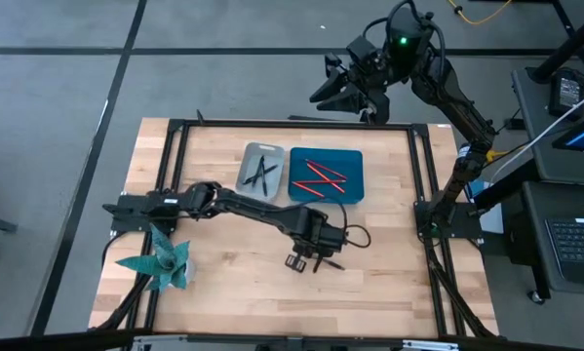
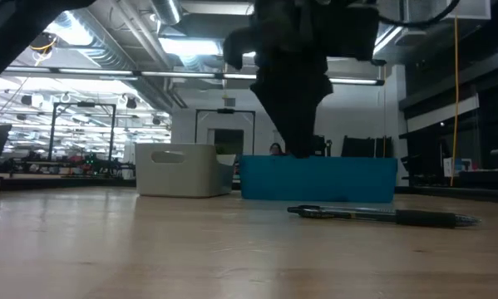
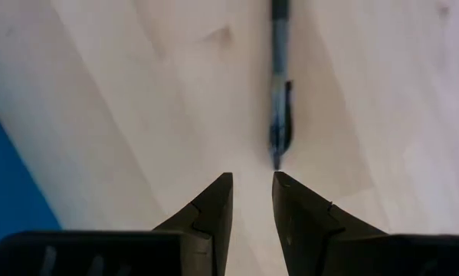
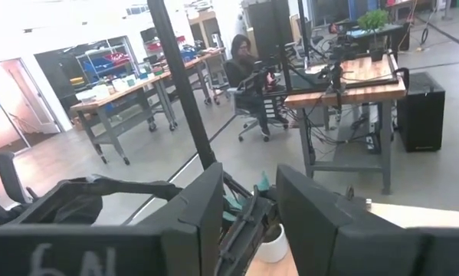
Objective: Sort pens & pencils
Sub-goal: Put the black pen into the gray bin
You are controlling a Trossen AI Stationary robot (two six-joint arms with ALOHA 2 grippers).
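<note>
Now my left gripper [image 1: 306,261] hangs low over the bare wood near the middle of the table [image 1: 223,292], nose down, because the last loose pen [image 3: 279,115] lies right ahead of it. In my left wrist view the two fingers [image 3: 214,207] stand slightly parted with nothing between them, and the dark tip of the pen sits just beyond the gap, in line with it, so I judge I am lined up for a pick and have not yet taken hold. From the table-top camera the pen rests flat on the wood, near and to the right, with my arm coming down just behind it. Farther off stand the two bins side by side: the grey tray [image 1: 245,175] on the left, with dark pens crossed in it, and the blue tray [image 1: 355,161] on the right, with red pencils in it. A dark pen probably belongs in the grey one. Nothing lies between the pen and the trays, though the blue tray's wall is close behind my wrist and I should lift clear of it. A teal, leafy ornament [image 1: 160,263] sits at the near left, well apart. My right gripper [image 1: 345,93] waits beyond the far edge, fingers apart and holding nothing.
</note>
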